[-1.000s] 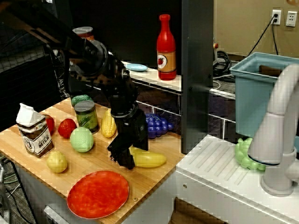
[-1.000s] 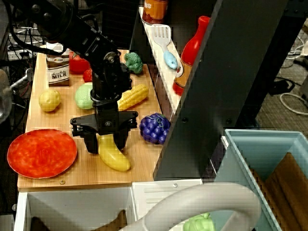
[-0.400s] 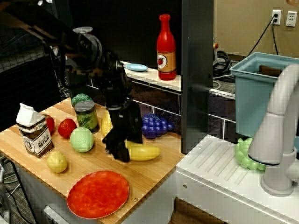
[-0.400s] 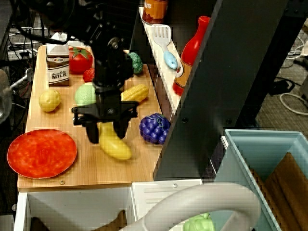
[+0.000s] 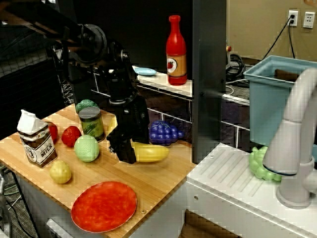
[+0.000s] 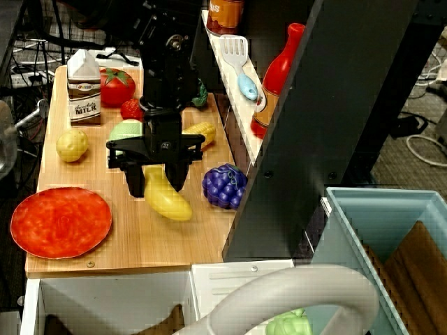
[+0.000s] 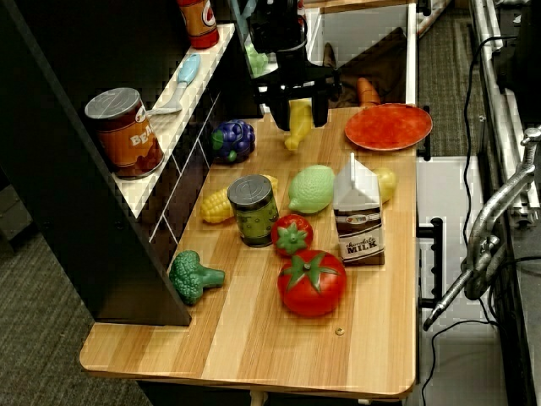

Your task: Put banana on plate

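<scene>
Now the black pincer (image 6: 155,183) is clamped on one end of the banana (image 6: 167,201), holding it just above the wooden surface (image 6: 202,237). Its long axis runs roughly level, tilting slightly down toward the free end, which points away from the pincer toward the purple grapes (image 6: 225,186) and the front edge. The red-orange plate (image 6: 61,222) lies flat near the front corner, well apart from the banana, with bare wood between them.
</scene>
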`<state>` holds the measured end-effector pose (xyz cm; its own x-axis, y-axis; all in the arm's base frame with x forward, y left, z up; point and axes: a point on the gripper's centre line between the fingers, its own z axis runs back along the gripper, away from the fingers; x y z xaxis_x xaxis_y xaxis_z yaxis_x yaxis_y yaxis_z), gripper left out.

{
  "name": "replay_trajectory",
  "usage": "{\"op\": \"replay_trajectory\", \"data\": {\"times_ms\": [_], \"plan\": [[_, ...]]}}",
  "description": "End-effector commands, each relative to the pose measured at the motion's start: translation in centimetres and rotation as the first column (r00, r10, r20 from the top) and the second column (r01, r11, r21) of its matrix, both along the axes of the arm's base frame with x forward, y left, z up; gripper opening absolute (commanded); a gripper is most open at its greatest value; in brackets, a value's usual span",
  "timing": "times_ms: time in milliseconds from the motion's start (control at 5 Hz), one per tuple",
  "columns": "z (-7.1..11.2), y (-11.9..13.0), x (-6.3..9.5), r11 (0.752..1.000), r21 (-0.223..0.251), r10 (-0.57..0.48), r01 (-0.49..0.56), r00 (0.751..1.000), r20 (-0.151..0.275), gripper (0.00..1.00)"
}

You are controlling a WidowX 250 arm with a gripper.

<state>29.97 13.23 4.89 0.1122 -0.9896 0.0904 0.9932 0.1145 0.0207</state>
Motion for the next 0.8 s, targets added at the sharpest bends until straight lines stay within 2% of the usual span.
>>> {"op": "replay_trajectory", "data": {"times_ms": [0, 200, 400, 600], "plan": [[4.2, 2.1, -2.9, 0.998, 0.017, -0.054, 0.054, 0.998, 0.021, 0.00], [5.7, 3.3, -5.6, 0.994, -0.021, -0.105, 0.105, 0.994, -0.010, 0.00], [5.7, 4.1, -8.4, 0.990, -0.045, -0.134, 0.133, 0.990, -0.036, 0.00], [3.9, 3.7, -11.4, 0.983, -0.028, -0.185, 0.183, 0.981, -0.062, 0.00]]}}
